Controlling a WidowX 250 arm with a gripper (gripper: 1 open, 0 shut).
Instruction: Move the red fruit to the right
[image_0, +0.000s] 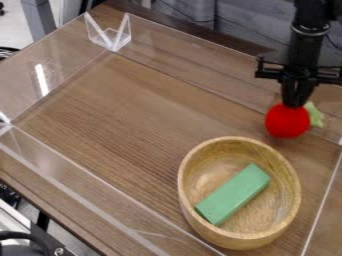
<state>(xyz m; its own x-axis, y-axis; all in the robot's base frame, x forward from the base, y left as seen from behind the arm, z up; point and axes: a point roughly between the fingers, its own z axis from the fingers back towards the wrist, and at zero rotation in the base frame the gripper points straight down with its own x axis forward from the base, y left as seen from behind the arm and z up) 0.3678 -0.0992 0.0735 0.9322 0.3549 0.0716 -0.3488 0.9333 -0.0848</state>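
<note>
The red fruit (283, 123) is a small round toy with a green leafy stem on its right side. It rests on the wooden table near the right edge, just beyond the wooden bowl. My gripper (295, 103) points straight down onto the top of the fruit. Its dark fingers stand close together and pinch the fruit's upper part. The fingertips are partly hidden against the fruit.
A wooden bowl (201, 160) holding a green rectangular block (234, 193) sits at the front right, right below the fruit. Low clear plastic walls (54, 75) fence the wooden table, and one wall runs close to the fruit's right.
</note>
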